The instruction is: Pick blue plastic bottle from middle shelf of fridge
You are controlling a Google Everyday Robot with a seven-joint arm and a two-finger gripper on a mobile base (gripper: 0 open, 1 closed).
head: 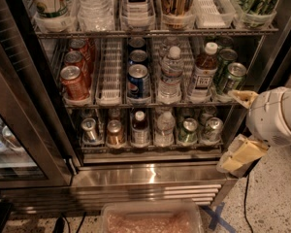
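Plastic bottle (pixel 202 74) stands upright at the front of its lane on the middle shelf (pixel 150 103) of the fridge (pixel 145 188). Its white cap is on top and amber drink shows behind the label. Immediately left of the bottle is a clear water bottle (pixel 170 76). Further left are a Pepsi can (pixel 138 80), a bare lane tray (pixel 109 72), then red cans (pixel 73 81). Immediately right of the bottle stand green cans (pixel 231 76). The hand (pixel 230 130) sits right of the bottle and lower, outside the shelf front, apart from it. Its two yellowish fingers (pixel 242 97) are spread wide, one above the other, gripping nothing.
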